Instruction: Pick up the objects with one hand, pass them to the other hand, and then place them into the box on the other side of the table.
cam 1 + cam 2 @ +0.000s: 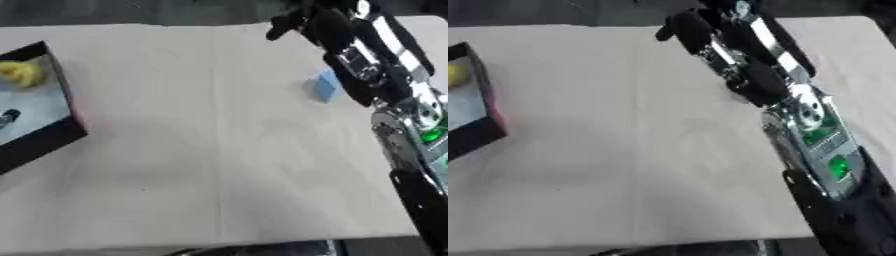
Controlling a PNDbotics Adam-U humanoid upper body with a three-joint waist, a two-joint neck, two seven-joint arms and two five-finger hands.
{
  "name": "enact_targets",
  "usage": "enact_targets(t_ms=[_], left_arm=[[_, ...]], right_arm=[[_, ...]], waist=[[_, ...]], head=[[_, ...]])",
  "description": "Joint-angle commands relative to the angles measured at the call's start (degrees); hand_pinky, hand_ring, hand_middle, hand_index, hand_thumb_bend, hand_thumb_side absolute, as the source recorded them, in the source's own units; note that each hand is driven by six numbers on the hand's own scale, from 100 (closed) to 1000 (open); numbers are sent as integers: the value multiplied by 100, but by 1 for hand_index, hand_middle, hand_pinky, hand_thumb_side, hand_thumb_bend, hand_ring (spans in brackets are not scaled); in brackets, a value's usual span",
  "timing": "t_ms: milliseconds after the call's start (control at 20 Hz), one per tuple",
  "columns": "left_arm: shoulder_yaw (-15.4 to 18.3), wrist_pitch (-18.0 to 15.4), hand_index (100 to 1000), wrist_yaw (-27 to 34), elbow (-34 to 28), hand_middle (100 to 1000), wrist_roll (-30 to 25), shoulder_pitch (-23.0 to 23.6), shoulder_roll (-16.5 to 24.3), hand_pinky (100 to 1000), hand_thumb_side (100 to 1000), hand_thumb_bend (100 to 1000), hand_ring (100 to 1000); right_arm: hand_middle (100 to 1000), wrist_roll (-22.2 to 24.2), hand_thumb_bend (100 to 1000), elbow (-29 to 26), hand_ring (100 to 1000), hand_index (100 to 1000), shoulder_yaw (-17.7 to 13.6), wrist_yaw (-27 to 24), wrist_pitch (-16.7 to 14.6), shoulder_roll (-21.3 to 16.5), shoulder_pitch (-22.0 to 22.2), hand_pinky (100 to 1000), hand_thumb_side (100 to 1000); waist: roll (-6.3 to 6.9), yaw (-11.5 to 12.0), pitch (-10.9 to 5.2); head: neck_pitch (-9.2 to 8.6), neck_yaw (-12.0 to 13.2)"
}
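A pale cloth-covered table [192, 150] fills the left eye view. A small light-blue block [326, 86] sits beside the right hand [302, 22]; I cannot tell how its fingers stand. The black box [39, 135] holds a yellow object [19, 72]. In the right eye view the arm hides the block.

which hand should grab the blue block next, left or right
Right. The right hand already reaches over the far right of the table, and the blue block lies just beside that arm. No left hand shows in either view, and the box sits at the left edge.
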Motion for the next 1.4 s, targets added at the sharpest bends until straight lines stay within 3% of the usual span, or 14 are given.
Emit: enact_targets(t_ms=[50, 100, 150, 400, 600, 1000, 1200, 1400], left_arm=[[162, -84, 926, 624, -759, 833, 111, 45, 116, 796, 316, 322, 819], [160, -187, 904, 975, -1077, 808, 163, 98, 55, 849, 269, 180, 823], [142, -382, 876, 1426, -1470, 775, 205, 164, -28, 862, 237, 114, 814], [55, -1531, 837, 3452, -3319, 704, -76, 492, -478, 873, 167, 100, 780], [-92, -1908, 828, 4262, -4303, 686, -440, 615, -824, 867, 143, 100, 768], [-584, -2502, 814, 5145, -4533, 663, -1143, 488, -1458, 905, 258, 100, 767], [-769, -2655, 812, 5341, -4534, 659, -1497, 463, -1680, 918, 312, 100, 767], [-904, -2761, 811, 5420, -4534, 653, -1755, 474, -1832, 931, 363, 100, 768]], right_arm=[[806, 72, 345, -94, 641, 891, -101, 121, -44, -159, -25, 871, 621], [806, 96, 344, -61, 641, 891, -144, 190, -86, -202, -18, 871, 616], [806, 129, 345, -9, 644, 886, -211, 299, -174, -279, -6, 873, 612], [818, 568, 367, 612, 676, 890, -637, 1134, -1105, -882, 73, 888, 590], [851, 877, 403, 1566, 718, 909, -1006, 1702, -1842, -1341, 11, 908, 570], [900, 1552, 470, 3501, 808, 948, -1223, 2947, -3103, -1728, -484, 949, 548], [890, 1348, 487, 4366, 798, 941, -1362, 3601, -3186, -1590, -793, 944, 558], [875, 699, 495, 5177, 774, 928, -1505, 3864, -2817, -1412, -1063, 942, 563]], waist=[[7, 23, -138], [1, 29, -138], [-6, 40, -139], [-33, 103, -134], [-37, 133, -115], [-7, 217, -31], [41, 314, 28], [67, 452, 82]], head=[[-14, -49], [-14, -61], [-14, -87], [-14, -252], [-14, -332], [-14, -433], [-14, -553], [-14, -731]])
